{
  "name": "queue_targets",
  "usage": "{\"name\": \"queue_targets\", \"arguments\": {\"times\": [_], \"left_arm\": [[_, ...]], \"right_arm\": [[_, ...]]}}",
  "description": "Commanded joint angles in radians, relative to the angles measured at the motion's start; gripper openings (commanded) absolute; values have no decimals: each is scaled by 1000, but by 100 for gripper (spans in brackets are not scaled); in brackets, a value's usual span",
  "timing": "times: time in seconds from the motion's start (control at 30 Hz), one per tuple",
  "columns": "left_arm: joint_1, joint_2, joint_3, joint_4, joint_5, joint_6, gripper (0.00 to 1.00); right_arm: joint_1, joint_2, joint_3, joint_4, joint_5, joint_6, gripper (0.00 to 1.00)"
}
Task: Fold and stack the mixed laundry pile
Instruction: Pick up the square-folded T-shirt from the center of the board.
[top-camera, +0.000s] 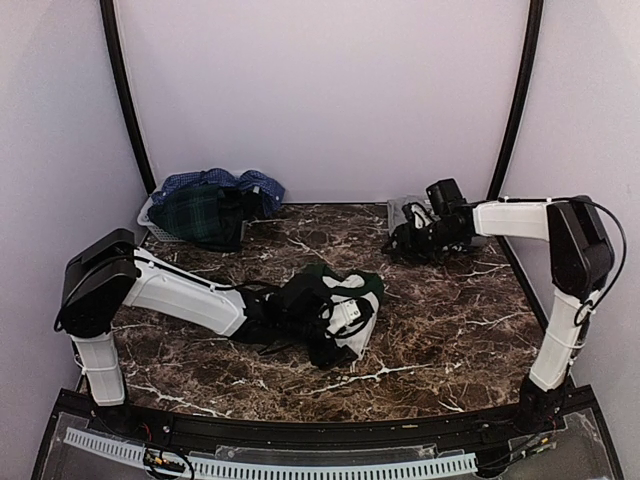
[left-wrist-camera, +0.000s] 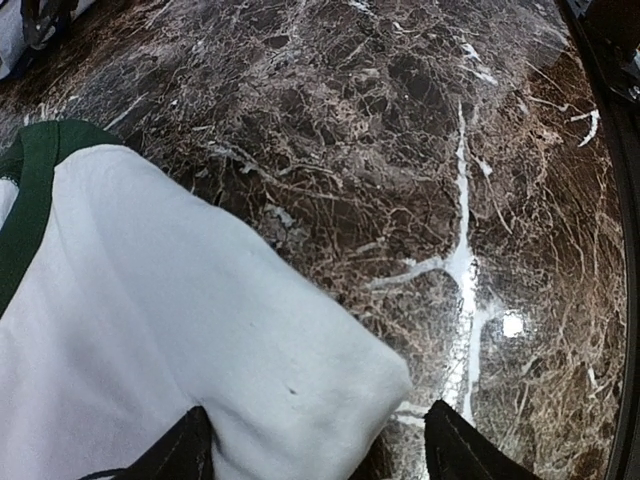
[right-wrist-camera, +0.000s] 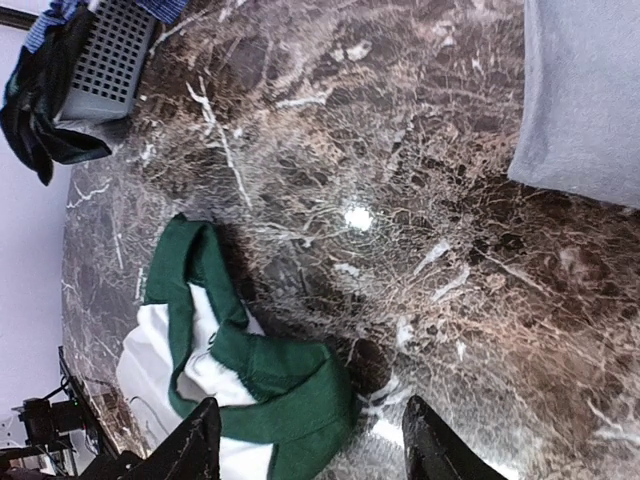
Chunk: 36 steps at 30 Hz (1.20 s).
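The tee (left-wrist-camera: 150, 330) looks limp and light; left claw (left-wrist-camera: 318, 435) spread astride its corner, right claw (right-wrist-camera: 310, 425) spread, empty; pinch that corner.

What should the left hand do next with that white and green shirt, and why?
Probably close the left hand on the white tee: its fingers stand open with the tee's edge between them, and the tee lies crumpled on the table, not yet folded.
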Motion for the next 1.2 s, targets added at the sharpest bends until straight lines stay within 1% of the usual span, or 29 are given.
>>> {"name": "queue_targets", "arguments": {"times": [0.0, 0.07, 0.17, 0.3, 0.47, 0.57, 0.7, 0.77, 0.8, 0.83, 0.87, 0.9, 0.93, 1.0, 1.07, 1.13, 1.17], "left_arm": [[-19, -47, 61, -111, -55, 47, 72], [-26, -25, 93, -129, -82, 54, 72], [-29, 11, 136, -150, -112, 50, 71], [-38, 53, 167, -150, -100, 47, 70], [-73, 109, 170, -152, -87, 87, 68], [-84, 149, 183, -184, -65, 93, 63], [-87, 208, 188, -231, -36, 92, 59], [-87, 223, 191, -245, -33, 95, 53], [-87, 226, 192, -246, -40, 91, 47], [-87, 227, 194, -247, -43, 89, 43], [-87, 227, 196, -246, -48, 83, 37], [-87, 227, 202, -246, -50, 76, 34], [-87, 227, 206, -245, -51, 72, 29], [-87, 223, 213, -231, -52, 61, 23], [-86, 218, 218, -208, -49, 50, 21], [-86, 215, 229, -195, -47, 45, 22], [-87, 215, 231, -195, -46, 50, 36]], "right_arm": [[-14, -147, -80, -17, 6, 17, 59], [-13, -199, -166, 30, -45, 58, 59], [-13, -270, -278, 82, -68, 105, 59], [-12, -352, -416, 140, -108, 154, 58], [-11, -411, -529, 184, -132, 202, 58], [-3, -442, -589, 228, -157, 242, 57], [34, -447, -637, 283, -172, 293, 57], [60, -428, -654, 309, -181, 322, 57], [76, -419, -661, 344, -184, 339, 57], [90, -409, -668, 368, -184, 358, 57], [105, -398, -672, 398, -185, 377, 57], [119, -388, -677, 420, -186, 399, 57], [133, -376, -680, 443, -185, 420, 57], [164, -360, -691, 486, -170, 469, 57], [190, -344, -701, 519, -151, 515, 57], [208, -331, -719, 565, -139, 570, 58], [212, -327, -731, 592, -141, 592, 58]]}}
